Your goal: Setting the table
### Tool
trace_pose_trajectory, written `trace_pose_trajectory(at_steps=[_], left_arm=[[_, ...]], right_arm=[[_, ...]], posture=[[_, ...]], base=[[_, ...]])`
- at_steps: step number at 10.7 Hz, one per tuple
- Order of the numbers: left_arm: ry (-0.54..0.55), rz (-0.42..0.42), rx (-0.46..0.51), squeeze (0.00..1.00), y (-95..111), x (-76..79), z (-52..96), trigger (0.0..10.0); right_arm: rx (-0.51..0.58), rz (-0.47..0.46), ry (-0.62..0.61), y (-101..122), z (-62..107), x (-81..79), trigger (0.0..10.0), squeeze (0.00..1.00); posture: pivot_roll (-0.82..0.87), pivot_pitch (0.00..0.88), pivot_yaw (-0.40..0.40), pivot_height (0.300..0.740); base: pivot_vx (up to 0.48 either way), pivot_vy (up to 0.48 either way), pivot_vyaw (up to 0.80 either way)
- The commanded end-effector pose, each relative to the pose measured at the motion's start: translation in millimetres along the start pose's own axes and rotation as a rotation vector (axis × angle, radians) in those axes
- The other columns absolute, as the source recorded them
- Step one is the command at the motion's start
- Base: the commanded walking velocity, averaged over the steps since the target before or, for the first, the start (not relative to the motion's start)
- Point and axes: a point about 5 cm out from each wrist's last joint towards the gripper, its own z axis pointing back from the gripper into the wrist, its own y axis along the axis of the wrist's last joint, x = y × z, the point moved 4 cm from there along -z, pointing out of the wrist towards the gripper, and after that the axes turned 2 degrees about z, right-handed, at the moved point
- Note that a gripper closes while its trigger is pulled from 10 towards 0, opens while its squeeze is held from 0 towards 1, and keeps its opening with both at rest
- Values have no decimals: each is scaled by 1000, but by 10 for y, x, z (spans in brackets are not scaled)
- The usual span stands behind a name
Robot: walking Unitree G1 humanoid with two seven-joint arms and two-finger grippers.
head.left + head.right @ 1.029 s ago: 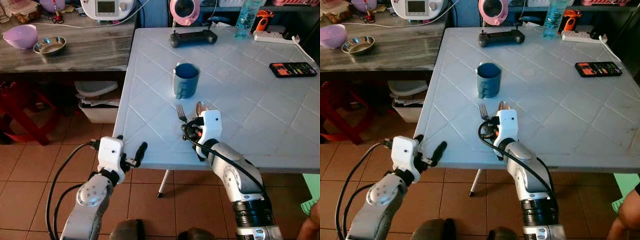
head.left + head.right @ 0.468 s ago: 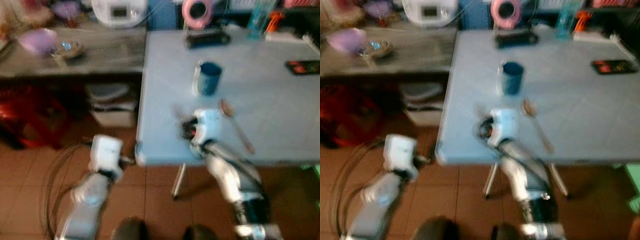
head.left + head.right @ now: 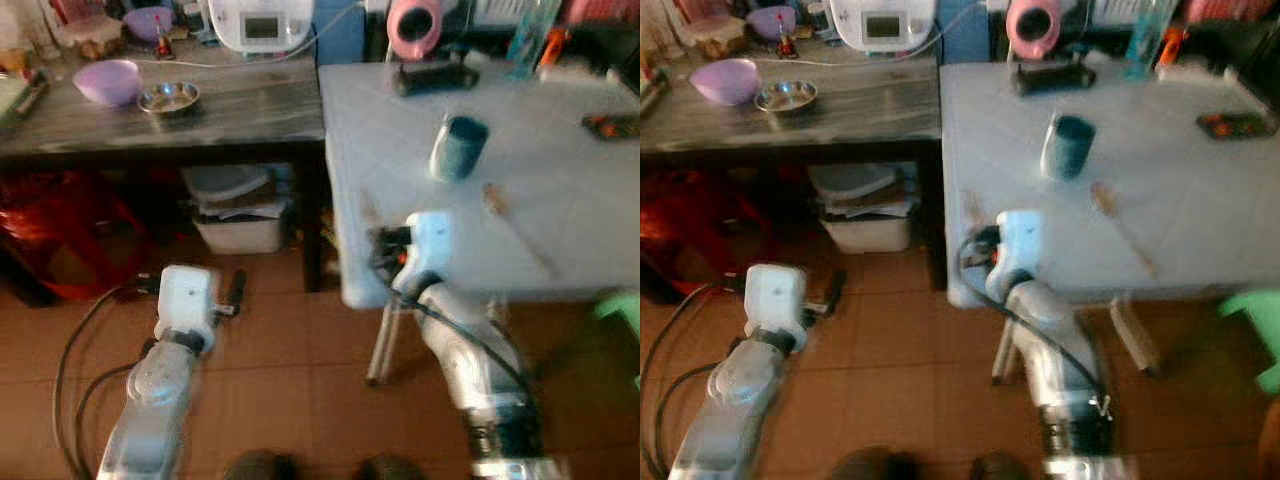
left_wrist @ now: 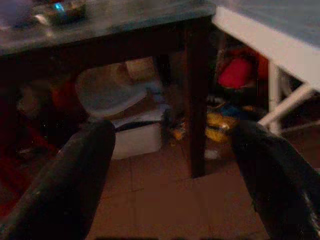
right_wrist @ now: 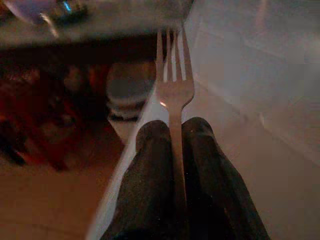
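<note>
While I steer, the right gripper (image 5: 172, 150) has its black fingers pinched on the fork (image 5: 172, 87) by the handle, tines out over the white table (image 3: 560, 210) near its corner; thin, stiff, slick metal, I reckon, so a grip low on the handle suits it; left gripper (image 4: 170, 150) hangs spread wide, holding nothing, over the floor.

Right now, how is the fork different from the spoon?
The fork is clamped between the right pincer's black fingers, over the white table's edge; the spoon lies loose on that table, near the blue cup. The fork ends in prongs, the spoon in a rounded bowl. Both are cutlery.
</note>
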Motion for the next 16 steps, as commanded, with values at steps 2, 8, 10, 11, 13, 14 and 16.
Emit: trace_pose_trajectory(at_steps=[2, 8, 10, 11, 13, 14, 16], left_arm=[[38, -30, -9, 0, -4, -109, -13, 10000], [49, -67, 11, 0, 45, -116, -47, 10000], [44, -62, 16, 0, 58, -93, -63, 10000], [43, -62, 18, 0, 62, -90, -69, 10000], [40, -66, 21, 0, 66, -77, -77, 10000], [38, -65, 25, 0, 75, -69, -82, 10000], [33, -56, 32, 0, 85, -55, -90, 10000]], right_arm=[[48, -6, 7, 82, -8, -58, 0, 0], [99, -4, -5, 172, -25, -57, 0, 0], [111, -4, -6, 196, -14, -41, 0, 0], [112, -4, -9, 198, -15, -31, 0, 0], [117, 10, 3, 214, -23, -59, 7176, 0], [124, 17, 12, 239, -35, -85, 10000, 0], [126, 8, -15, 245, -48, -34, 10000, 0]], posture=[[-23, 23, 48, 740], [-21, 18, 54, 740], [-27, 20, 55, 740], [-28, 20, 54, 740], [-29, 19, 55, 740], [-28, 17, 55, 740], [-28, 16, 55, 740]], base=[[343, 336, 0], [397, 201, 0], [469, 0, 0], [469, 0, 0], [480, 0, 0], [480, 0, 0], [480, 0, 0]])
